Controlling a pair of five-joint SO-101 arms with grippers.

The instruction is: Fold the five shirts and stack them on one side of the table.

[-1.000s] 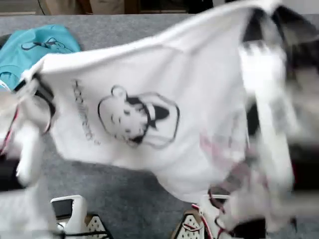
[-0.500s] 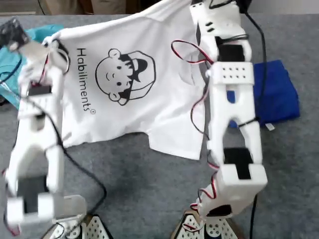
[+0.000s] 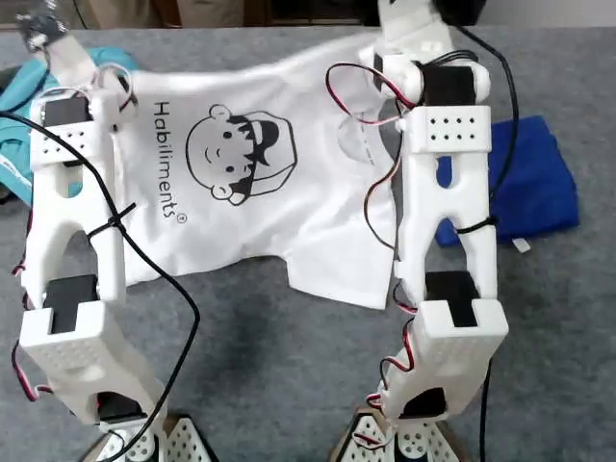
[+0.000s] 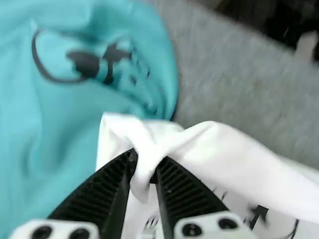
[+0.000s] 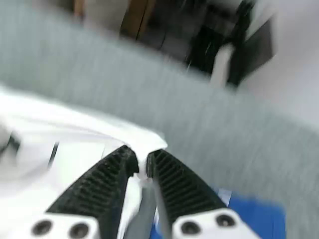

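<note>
A white shirt [image 3: 279, 212] with a black cartoon print is spread partly on the grey table, print up. My left gripper [image 4: 144, 172] is shut on a bunched corner of the white shirt [image 4: 149, 144] at the far left, beside a teal shirt [image 4: 75, 84]. My right gripper [image 5: 143, 167] is shut on the white shirt's [image 5: 75, 134] far right corner. In the high view the left arm [image 3: 72, 192] runs along the shirt's left side and the right arm [image 3: 448, 192] along its right side. A folded blue shirt [image 3: 534, 188] lies at the right.
The teal shirt [image 3: 24, 106] lies at the back left corner of the table, partly under the left arm. Both arm bases [image 3: 289, 438] stand at the front edge. Dark furniture stands beyond the table's far edge. Bare grey table [image 3: 260, 346] shows in front of the white shirt.
The white shirt, held up and swinging a second ago, has come down onto the table with its near part, its far edge still held up. Both arms have lowered and stretched toward the far edge, still holding it.
</note>
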